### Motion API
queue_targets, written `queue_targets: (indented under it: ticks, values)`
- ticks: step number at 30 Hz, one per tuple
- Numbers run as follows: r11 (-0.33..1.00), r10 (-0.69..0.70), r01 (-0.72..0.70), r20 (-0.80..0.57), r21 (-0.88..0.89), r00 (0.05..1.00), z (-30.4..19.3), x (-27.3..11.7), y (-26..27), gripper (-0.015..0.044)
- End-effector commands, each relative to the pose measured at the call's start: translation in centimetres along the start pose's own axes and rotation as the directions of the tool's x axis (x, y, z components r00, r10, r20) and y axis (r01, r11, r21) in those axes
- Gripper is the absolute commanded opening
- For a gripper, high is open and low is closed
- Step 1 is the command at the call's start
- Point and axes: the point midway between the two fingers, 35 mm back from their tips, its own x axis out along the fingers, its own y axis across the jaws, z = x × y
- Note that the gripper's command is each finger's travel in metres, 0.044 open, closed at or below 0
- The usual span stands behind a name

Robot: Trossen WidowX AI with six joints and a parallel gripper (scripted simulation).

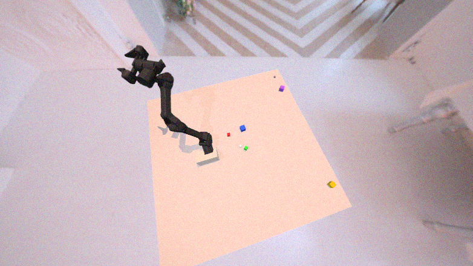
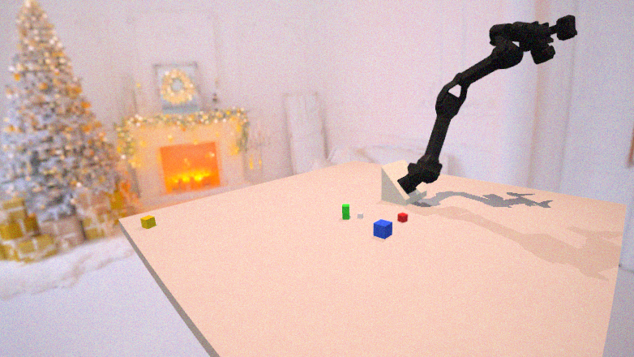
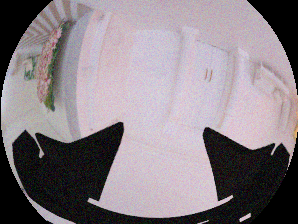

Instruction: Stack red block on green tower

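The red block (image 1: 228, 134) (image 2: 402, 217) is a small cube lying on the table. The green tower (image 1: 245, 148) (image 2: 345, 212) is narrow and stands upright on the table, a short way from the red block. My gripper (image 1: 121, 61) (image 3: 165, 129) is open and empty, its two black fingers wide apart in the wrist view. It is raised high and far from both, out past the table's edge in the top view. The wrist view shows neither the red block nor the green tower, only the room.
A blue cube (image 1: 242, 128) (image 2: 382, 229) lies near the red block. A tiny white cube (image 1: 240, 145) (image 2: 360, 215) lies beside the tower. A purple cube (image 1: 281, 88), a small grey object (image 1: 274, 76) and a yellow cube (image 1: 331, 184) (image 2: 147, 221) lie near table edges.
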Motion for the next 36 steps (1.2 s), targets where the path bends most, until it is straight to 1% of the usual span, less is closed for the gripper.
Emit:
queue_targets:
  ticks: [1, 2, 3, 5, 7, 11, 13, 16, 20, 22, 24, 29, 32, 36]
  values:
    - [1.0, 0.005, -0.005, 0.0, 0.01, 1.0, 0.1, 0.0, 0.2, 0.0426]
    - [0.999, 0.021, -0.021, 0.0, 0.038, 1.0, 0.4, 0.1, 0.7, 0.044]
    - [0.995, 0.048, -0.048, 0.002, 0.088, 0.999, 0.9, 0.3, 1.6, 0.044]
    - [0.964, 0.132, -0.135, 0.03, 0.229, 0.991, 2.9, 0.2, 4.8, 0.044]
    - [0.906, 0.215, -0.224, 0.066, 0.36, 0.974, 5.1, -0.3, 8.0, 0.044]
    - [0.795, 0.328, -0.34, 0.115, 0.503, 0.938, 8.1, -1.6, 11.9, 0.044]
    - [0.706, 0.402, -0.409, 0.148, 0.578, 0.903, 10.0, -2.8, 14.2, 0.044]
    - [0.535, 0.499, -0.491, 0.212, 0.688, 0.84, 13.2, -5.1, 17.6, 0.044]
    - [0.28, 0.606, -0.55, 0.3, 0.786, 0.737, 17.2, -8.9, 21.3, 0.044]
    - [0.172, 0.653, -0.523, 0.301, 0.835, 0.695, 17.9, -10.2, 22.6, 0.044]
    - [0.009, 0.704, -0.508, 0.355, 0.862, 0.615, 20.3, -13.1, 24.3, 0.044]
    - [-0.276, 0.765, -0.42, 0.462, 0.865, 0.449, 24.8, -19.1, 26.3, 0.044]
    - [-0.431, 0.783, -0.315, 0.524, 0.846, 0.335, 27.3, -23.2, 26.7, 0.044]
    - [-0.589, 0.78, -0.12, 0.602, 0.799, 0.174, 30.4, -29.0, 26.4, 0.044]
